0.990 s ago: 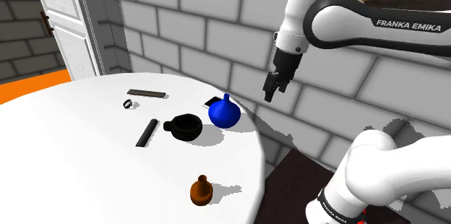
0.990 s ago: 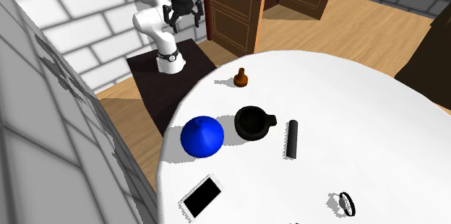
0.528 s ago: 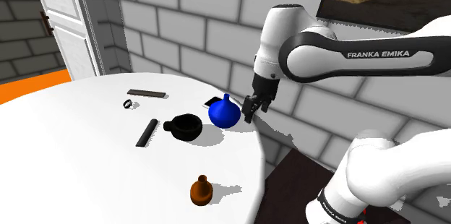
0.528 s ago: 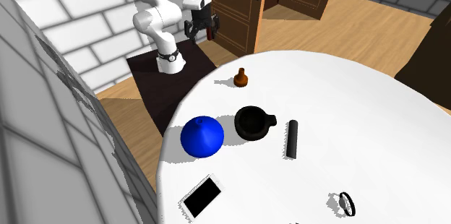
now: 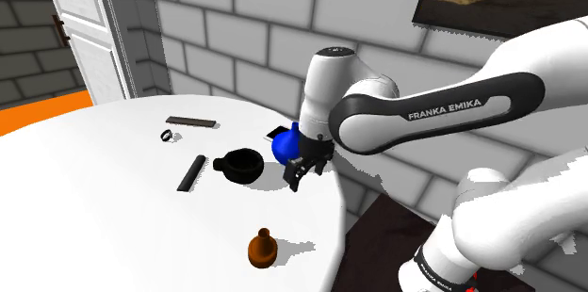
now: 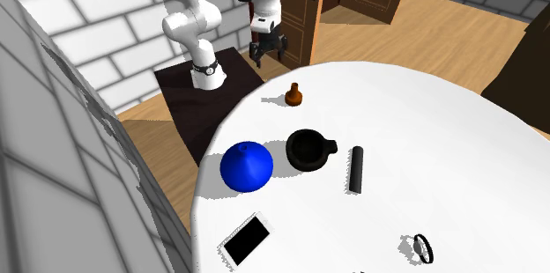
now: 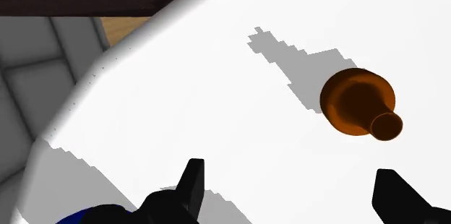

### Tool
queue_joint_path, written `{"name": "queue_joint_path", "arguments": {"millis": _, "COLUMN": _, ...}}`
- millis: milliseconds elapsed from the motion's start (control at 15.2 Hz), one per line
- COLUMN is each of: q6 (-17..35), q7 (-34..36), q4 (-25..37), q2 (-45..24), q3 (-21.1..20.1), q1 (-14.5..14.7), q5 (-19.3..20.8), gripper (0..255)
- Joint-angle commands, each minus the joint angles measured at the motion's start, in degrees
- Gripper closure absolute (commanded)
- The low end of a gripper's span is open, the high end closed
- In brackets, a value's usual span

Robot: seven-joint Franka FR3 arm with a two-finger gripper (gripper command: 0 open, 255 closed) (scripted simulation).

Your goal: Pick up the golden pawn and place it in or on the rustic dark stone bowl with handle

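Shoulder view: the gripper (image 5: 298, 173) hangs over the white table (image 5: 113, 224) near its edge, just beside the blue vase (image 5: 291, 146). The pawn (image 5: 263, 248) is drawn brown-orange, not gold. It stands upright close to the table's near rim, well apart from the gripper. The bowl (image 5: 240, 164) is black, sits just beside the vase, and has its handle toward this view's left.

Second exterior view: the gripper (image 6: 266, 55) is raised near the table's far edge. The pawn (image 6: 294, 95) sits just inside that rim, near it. The bowl (image 6: 310, 149) lies further in on the table, handle toward this view's right, with the vase (image 6: 247, 165) beside it.

Wrist view: the gripper (image 7: 293, 194) is spread wide and empty, its fingers (image 7: 191, 179) apart with only bare tabletop between them. The pawn (image 7: 358, 102) lies ahead, off toward one finger and not centred. From above it shows a wide round body narrowing to a small knobbed top.

Handling, as a judgement: it is probably small, light and rigid, and it does not look fragile. The surface is smooth and curved, so it is likely slippery, and a pinch high on the taper could squeeze it out. Best hold looks like across the round body at its widest, or at the neck just under the knob. The jaws should be centred first, since a side nudge could tip or slide it.
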State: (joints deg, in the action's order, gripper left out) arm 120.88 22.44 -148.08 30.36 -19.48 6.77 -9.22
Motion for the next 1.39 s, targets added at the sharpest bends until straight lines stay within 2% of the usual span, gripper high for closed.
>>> {"name": "queue_joint_path", "arguments": {"millis": 0, "q6": 3.91, "q7": 2.44, "q4": 0.19, "q2": -3.90, "q3": -2.16, "q1": -0.04, "q5": -0.18, "gripper": 0}}
{"name": "queue_joint_path", "arguments": {"millis": 330, "q6": 12.36, "q7": 9.88, "q4": 2.47, "q2": -14.51, "q3": -7.82, "q1": -0.78, "q5": 1.78, "gripper": 0}}
{"name": "queue_joint_path", "arguments": {"millis": 660, "q6": 19.46, "q7": 20.18, "q4": 6.83, "q2": -26.87, "q3": -12.56, "q1": -2.02, "q5": 9.09, "gripper": 0}}
{"name": "queue_joint_path", "arguments": {"millis": 1188, "q6": 25.47, "q7": 25.23, "q4": 6.47, "q2": -33.70, "q3": -12.37, "q1": -2.13, "q5": 15.53, "gripper": 0}}
{"name": "queue_joint_path", "arguments": {"millis": 1320, "q6": 25.90, "q7": 25.60, "q4": 6.44, "q2": -34.18, "q3": -12.25, "q1": -2.08, "q5": 16.06, "gripper": 0}}
